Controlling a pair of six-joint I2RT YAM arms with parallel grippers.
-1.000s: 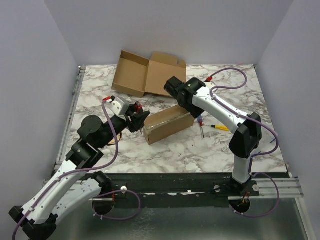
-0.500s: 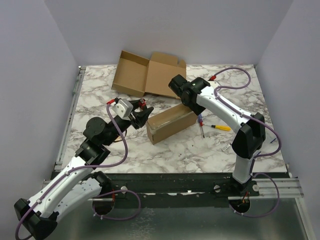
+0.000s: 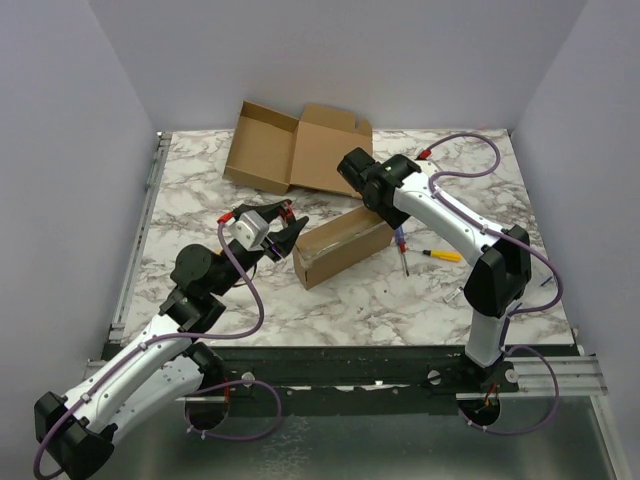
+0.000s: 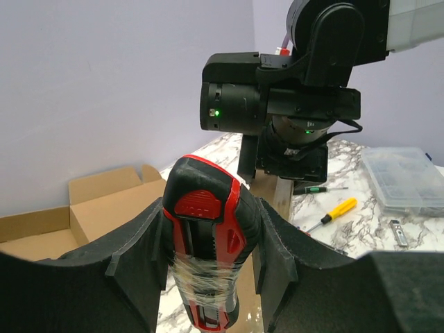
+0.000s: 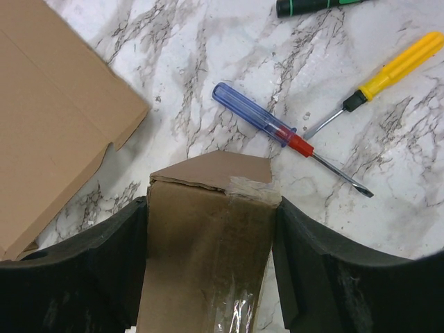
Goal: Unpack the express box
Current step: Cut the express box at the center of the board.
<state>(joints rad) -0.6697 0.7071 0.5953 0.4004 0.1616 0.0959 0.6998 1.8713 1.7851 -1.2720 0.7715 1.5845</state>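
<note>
Table [image 3: 400, 300]: marble top, under the express box [image 3: 340, 248].
Open carton [image 3: 295, 150]: behind the express box.
Express box: taped, held above the table.
Right gripper [image 5: 210, 208]: clamps the express box's right end.
Left gripper [image 3: 282, 230]: just left of the express box, holds the red knife [image 4: 206, 229].
2 screwdrivers [image 5: 253, 119]: right of the express box.

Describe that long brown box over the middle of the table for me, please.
The long box is plain brown cardboard, closed, with clear shiny tape on its top and a slightly lifted, ragged flap at one end. It is held slantwise above the marble table. The right gripper clasps its far end, with one finger pressed against each side.
</note>
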